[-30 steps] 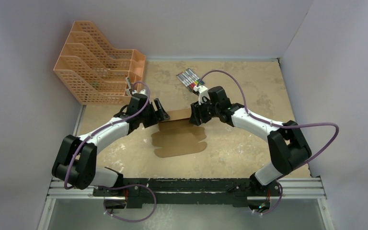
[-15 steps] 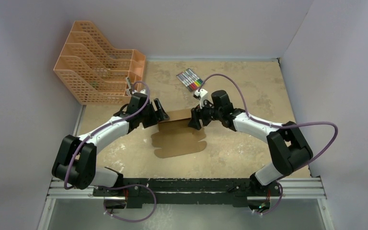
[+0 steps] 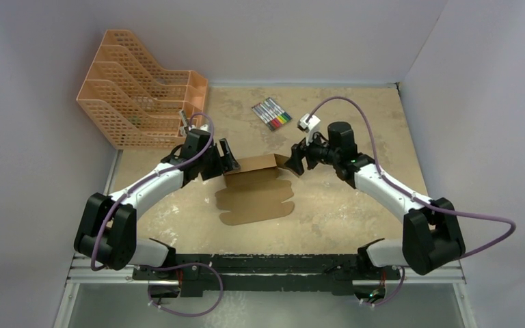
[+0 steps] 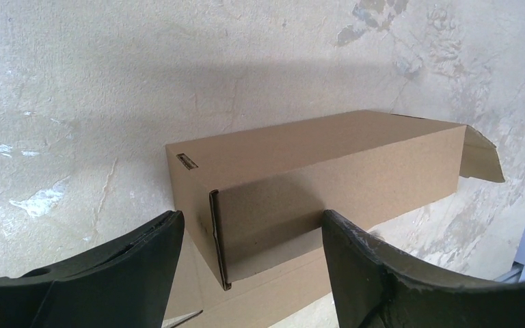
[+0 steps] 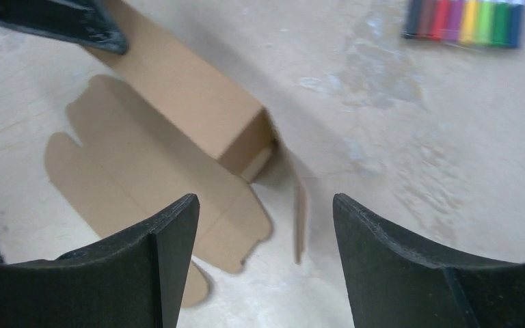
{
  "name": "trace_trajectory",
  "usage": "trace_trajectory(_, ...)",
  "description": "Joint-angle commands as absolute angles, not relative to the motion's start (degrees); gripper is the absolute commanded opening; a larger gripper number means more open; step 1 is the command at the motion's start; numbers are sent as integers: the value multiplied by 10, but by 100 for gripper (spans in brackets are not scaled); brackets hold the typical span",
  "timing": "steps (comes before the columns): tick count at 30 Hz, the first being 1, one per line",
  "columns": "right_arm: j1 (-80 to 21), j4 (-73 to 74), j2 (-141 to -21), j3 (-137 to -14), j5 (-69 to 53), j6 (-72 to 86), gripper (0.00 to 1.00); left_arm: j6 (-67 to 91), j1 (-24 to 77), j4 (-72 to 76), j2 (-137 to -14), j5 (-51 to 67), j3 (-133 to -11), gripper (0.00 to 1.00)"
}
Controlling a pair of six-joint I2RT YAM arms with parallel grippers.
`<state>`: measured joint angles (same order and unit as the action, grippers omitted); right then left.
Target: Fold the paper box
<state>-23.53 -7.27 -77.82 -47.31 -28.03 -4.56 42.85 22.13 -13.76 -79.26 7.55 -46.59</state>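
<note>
The paper box (image 3: 256, 167) is brown cardboard, partly folded: a raised rectangular section stands at the back and a flat panel with rounded tabs (image 3: 256, 203) lies in front of it. My left gripper (image 3: 227, 158) is open at the box's left end, and in the left wrist view the box (image 4: 314, 164) sits just beyond the spread fingers (image 4: 143, 266). My right gripper (image 3: 295, 161) is open with nothing in it, a little to the right of the box's right end. In the right wrist view the box (image 5: 191, 89) has a loose side flap (image 5: 299, 205) sticking out.
An orange mesh file rack (image 3: 143, 89) stands at the back left, close behind my left arm. A pack of coloured markers (image 3: 272, 113) lies at the back, also in the right wrist view as markers (image 5: 463, 20). Walls enclose the table on three sides.
My right gripper has opened and drawn back to the right, away from the box's right end, where a side flap now stands out. The left gripper has stayed put.
</note>
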Motion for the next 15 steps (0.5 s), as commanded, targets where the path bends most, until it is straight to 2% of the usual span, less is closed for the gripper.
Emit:
trace_trajectory(1, -182, -55, -759, -470, -258, -76, 73, 413, 216, -138, -791, 74, -494, 74)
trace_trajectory(9, -140, -34, -805, -508, -209, -129, 59, 409, 216, -142, -796, 83, -497, 73)
trace_trajectory(15, -152, -75, -855, -493, -237, -149, 58, 418, 216, -135, -798, 91, -496, 73)
